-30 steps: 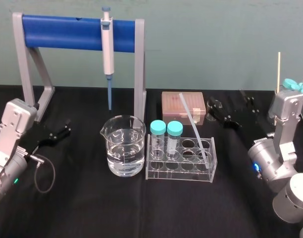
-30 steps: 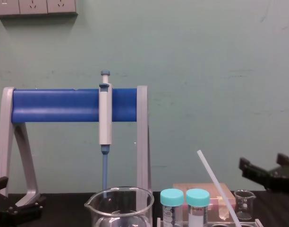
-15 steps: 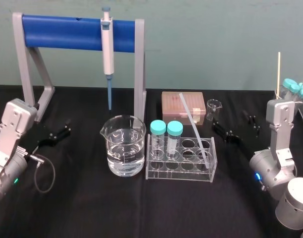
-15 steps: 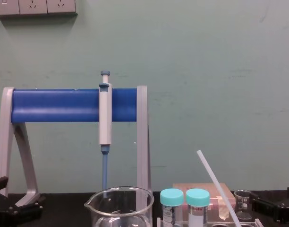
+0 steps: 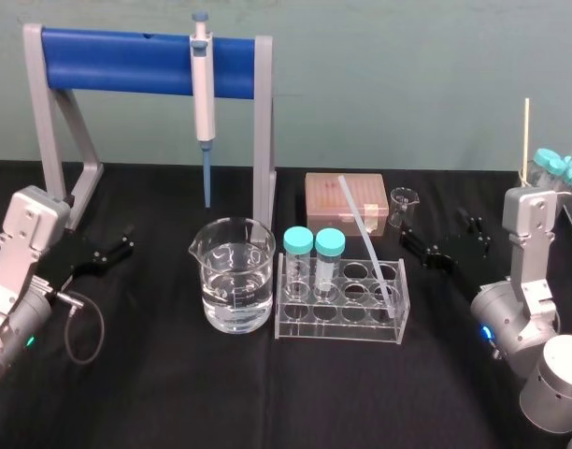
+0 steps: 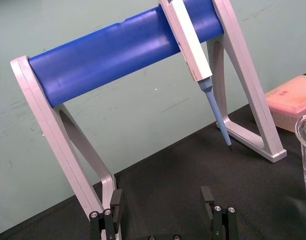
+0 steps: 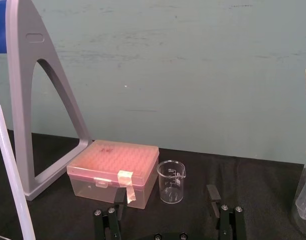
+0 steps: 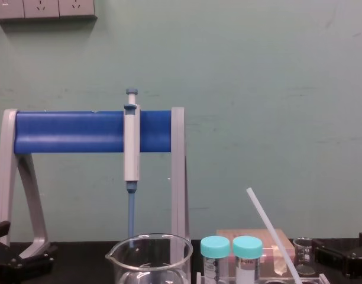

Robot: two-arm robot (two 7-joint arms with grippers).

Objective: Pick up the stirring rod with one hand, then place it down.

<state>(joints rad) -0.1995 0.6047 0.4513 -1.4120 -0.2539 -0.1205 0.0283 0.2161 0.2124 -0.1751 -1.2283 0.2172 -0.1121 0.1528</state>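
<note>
The stirring rod is a thin white translucent stick. It leans with its lower end in a hole of the clear tube rack and its top tilted back-left; it also shows in the chest view and the right wrist view. My right gripper hovers low over the table to the right of the rack, open and holding nothing, its fingers apart and facing the small beaker. My left gripper rests open at the far left, near the stand's foot.
A beaker of water stands left of the rack, which holds two teal-capped tubes. A pipette hangs on the blue-bar stand. A pink tip box and a small beaker sit behind the rack. More glassware stands at the far right.
My right gripper has come down from a raised position to just above the table beside the small beaker, then nearly stopped. Left arm and rod have not moved.
</note>
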